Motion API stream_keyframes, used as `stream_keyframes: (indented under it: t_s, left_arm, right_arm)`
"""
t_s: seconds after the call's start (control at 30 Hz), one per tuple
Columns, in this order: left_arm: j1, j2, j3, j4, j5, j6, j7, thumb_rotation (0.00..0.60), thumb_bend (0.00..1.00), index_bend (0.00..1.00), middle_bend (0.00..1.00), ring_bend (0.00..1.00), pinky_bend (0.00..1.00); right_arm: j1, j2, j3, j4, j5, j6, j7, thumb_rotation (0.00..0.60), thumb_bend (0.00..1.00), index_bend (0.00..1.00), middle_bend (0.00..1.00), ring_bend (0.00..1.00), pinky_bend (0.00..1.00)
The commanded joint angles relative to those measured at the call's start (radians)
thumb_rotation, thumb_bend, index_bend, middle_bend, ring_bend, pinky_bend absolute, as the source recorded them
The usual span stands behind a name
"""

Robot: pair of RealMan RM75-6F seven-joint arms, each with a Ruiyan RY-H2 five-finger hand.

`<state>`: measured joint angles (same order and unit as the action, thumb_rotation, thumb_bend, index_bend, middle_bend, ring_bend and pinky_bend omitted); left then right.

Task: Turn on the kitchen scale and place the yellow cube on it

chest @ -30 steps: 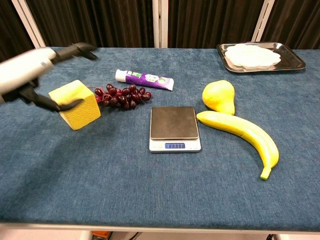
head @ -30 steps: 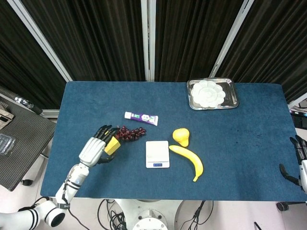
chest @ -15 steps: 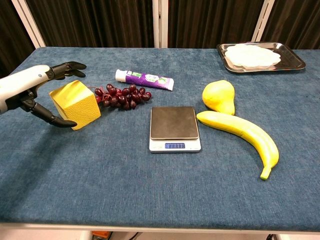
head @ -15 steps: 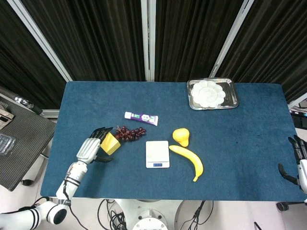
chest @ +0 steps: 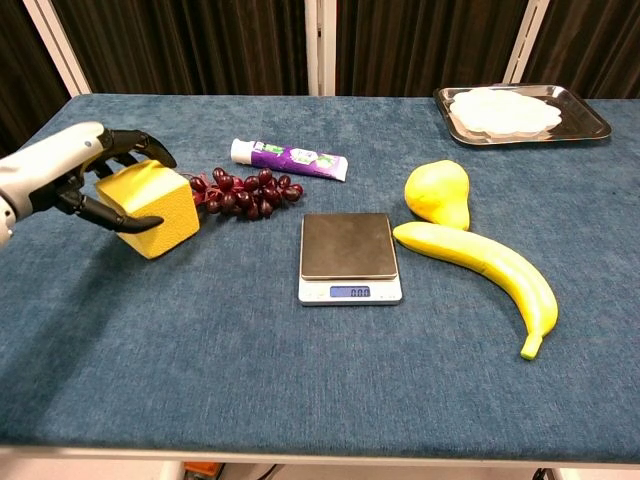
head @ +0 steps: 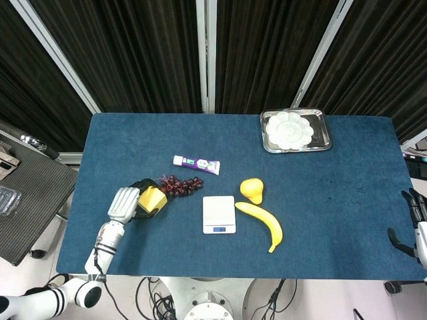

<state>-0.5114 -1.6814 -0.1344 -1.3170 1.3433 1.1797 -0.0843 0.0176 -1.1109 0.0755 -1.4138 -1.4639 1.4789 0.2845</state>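
Note:
The yellow cube [chest: 152, 207] [head: 152, 201] rests on the blue table, left of the scale. My left hand [chest: 62, 176] [head: 127, 203] wraps around it from the left, fingers over its top and thumb along its front face. The kitchen scale [chest: 349, 256] [head: 219, 214] sits mid-table with a bare platform and its display [chest: 351, 292] lit. My right hand [head: 413, 223] hangs off the table's right edge, fingers apart and holding nothing.
Purple grapes [chest: 245, 192] lie directly right of the cube, a toothpaste tube [chest: 288, 158] behind them. A pear [chest: 439, 193] and a banana [chest: 483, 268] lie right of the scale. A metal tray [chest: 590, 121] with a white plate stands far right.
My left hand has closed its fingers around the cube, which it only flanked before. The scale's display now shows a shorter reading.

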Motion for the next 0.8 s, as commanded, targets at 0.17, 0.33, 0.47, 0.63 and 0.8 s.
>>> stream_keyframes:
  t_s: [0.17,0.33,0.47,0.63,0.8]
  left_arm:
    - [-0.033,0.013,-0.018,-0.110,0.083,0.030,-0.007,0.600,0.37,0.33,0.39,0.37,0.58]
    - [-0.082,-0.023,-0.048,-0.175,0.121,0.027,0.013,0.600,0.37,0.34,0.40,0.37,0.58]
    - [-0.125,-0.086,-0.061,-0.158,0.118,-0.005,0.040,0.600,0.37,0.34,0.41,0.37,0.58]
    - [-0.164,-0.171,-0.061,-0.074,0.112,-0.042,0.021,0.600,0.37,0.34,0.41,0.37,0.58]
    - [-0.203,-0.257,-0.066,0.029,0.113,-0.065,0.002,0.600,0.37,0.34,0.41,0.37,0.57]
  right_arm:
    - [0.004,-0.004,0.004,0.005,0.003,-0.003,0.010,0.600,0.29,0.00,0.00,0.00,0.00]
    - [0.008,-0.009,0.001,0.011,0.003,-0.016,0.019,0.600,0.29,0.00,0.00,0.00,0.00]
    - [0.008,-0.010,0.000,0.013,0.000,-0.015,0.026,0.600,0.29,0.00,0.00,0.00,0.00]
    - [0.006,-0.007,0.002,0.016,0.002,-0.012,0.034,0.600,0.29,0.00,0.00,0.00,0.00]
    - [0.008,-0.008,-0.001,0.022,0.001,-0.017,0.039,0.600,0.29,0.00,0.00,0.00,0.00]
